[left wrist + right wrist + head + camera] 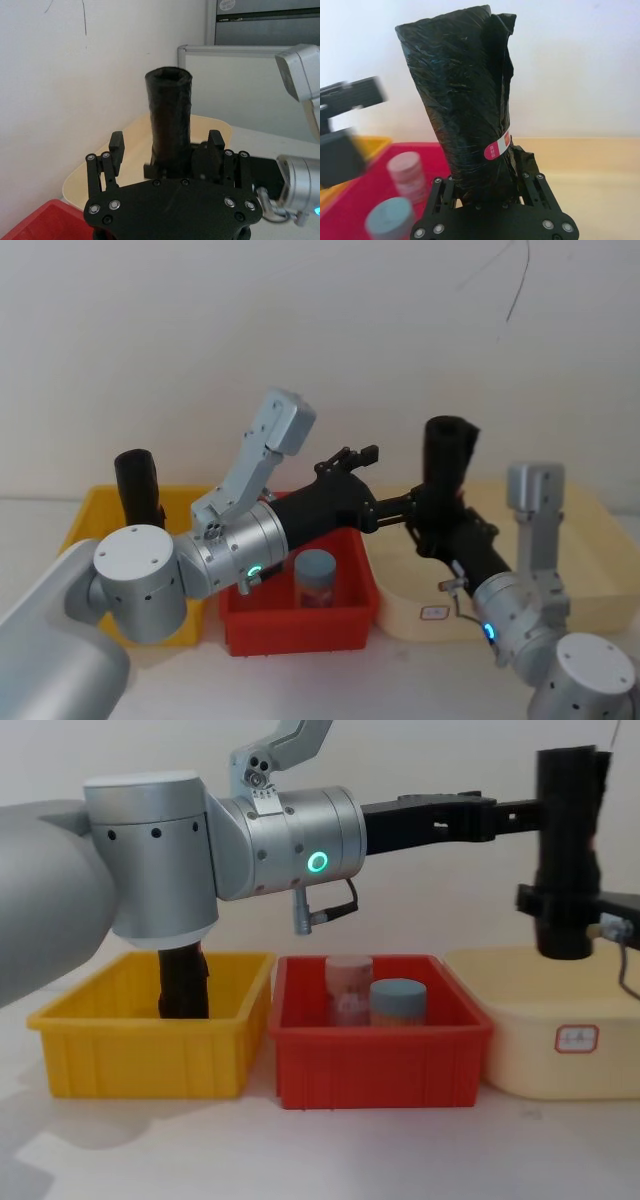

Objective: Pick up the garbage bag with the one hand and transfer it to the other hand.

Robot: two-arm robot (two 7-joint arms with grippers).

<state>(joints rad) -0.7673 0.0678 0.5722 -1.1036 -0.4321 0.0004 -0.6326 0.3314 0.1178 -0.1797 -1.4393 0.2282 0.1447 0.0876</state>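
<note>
Head view: my right fingers (pixel 427 528) pinch the bag (pixel 447 452) by its foot, upright above the tub (pixel 600 545), its top just let go, I judge, by my left fingers (pixel 350 457); left wrist: those spread either side; right wrist, chest: same grip.

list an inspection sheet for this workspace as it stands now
surface: pale table carrying a yellow bin, a red bin and a beige bin side by side
job's things: garbage bag upright in the air over the beige bin, red label low on its side
clutter: second black roll standing in the yellow bin; pink-lidded jar and blue-lidded jar in the red bin
grippers: right gripper shut on the bag's lower end; left gripper open, level with the bag, fingers clear of it
cables: thin cable at the right wrist
surroundings: white wall
</note>
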